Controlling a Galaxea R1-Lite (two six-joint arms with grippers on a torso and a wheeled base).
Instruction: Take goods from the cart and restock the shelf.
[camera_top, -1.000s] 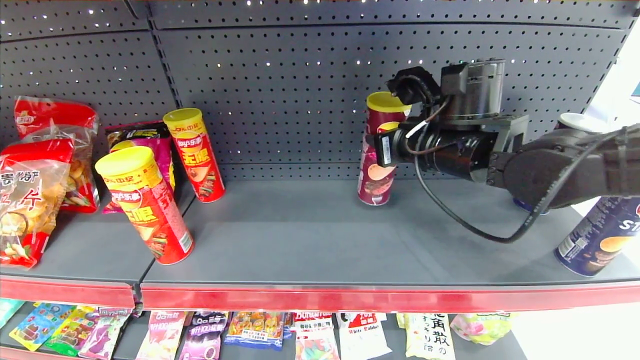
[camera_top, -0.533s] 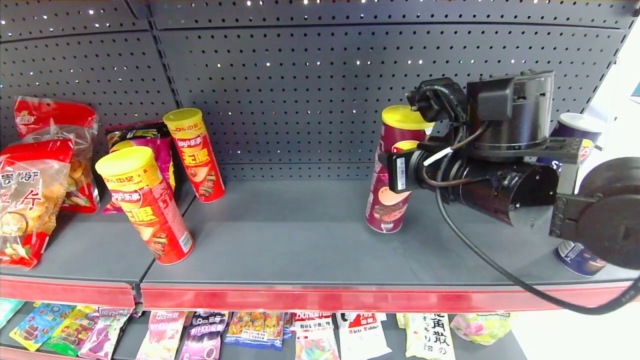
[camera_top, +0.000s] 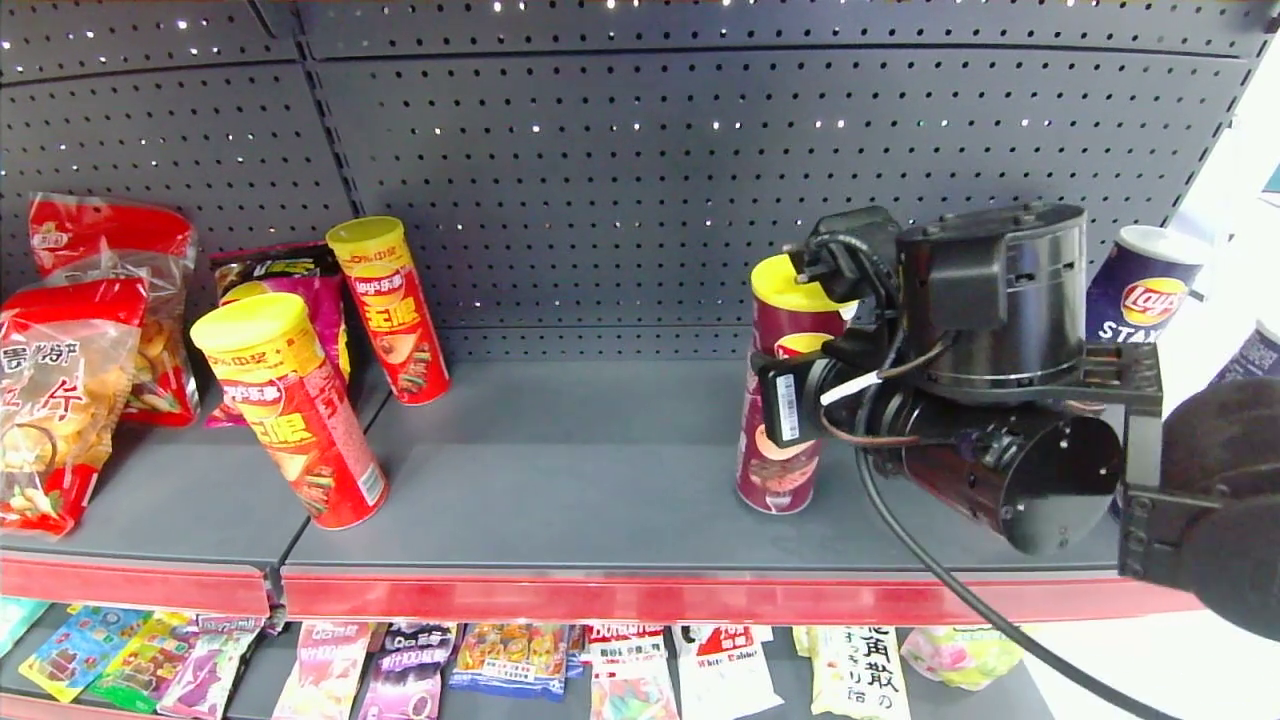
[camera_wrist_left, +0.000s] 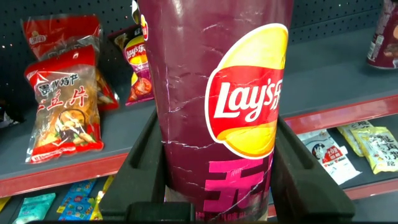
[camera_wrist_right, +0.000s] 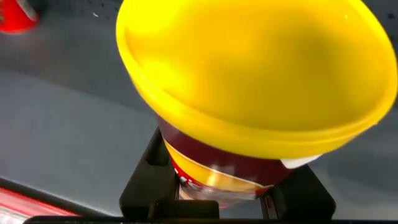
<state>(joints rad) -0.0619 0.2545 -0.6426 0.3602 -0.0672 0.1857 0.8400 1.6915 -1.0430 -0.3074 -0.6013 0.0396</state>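
The left gripper (camera_wrist_left: 217, 165) holds a maroon chip can (camera_wrist_left: 217, 74) upright between its two black fingers, which press the can's lower sides. It sits out in front of the shelving, and the wrist camera looks past the can at the shelves.

On the grey shelf (camera_top: 600, 480), starting at the far left, red snack bags (camera_top: 60, 400) stand against the pegboard. Next is a red can with a yellow lid (camera_top: 290, 410), near the front edge and upright. Behind it are a purple bag (camera_top: 300, 290) and a second red can (camera_top: 388, 310), also upright.

Past an open stretch of shelf, right of centre, the yellow-lidded maroon can (camera_top: 785, 440) is nearly upright close to the shelf's red front lip (camera_top: 600, 595). Whether its base touches the shelf cannot be told. The right gripper (camera_wrist_right: 229, 183) is closed around its body below the lid, one finger on each side. The right arm (camera_top: 1000, 400) comes in from the right, its wrist lying roughly level just above the shelf.

Behind the arm, at the far right, stands a blue can (camera_top: 1140, 290). Packets (camera_top: 500, 670) line the shelf below.
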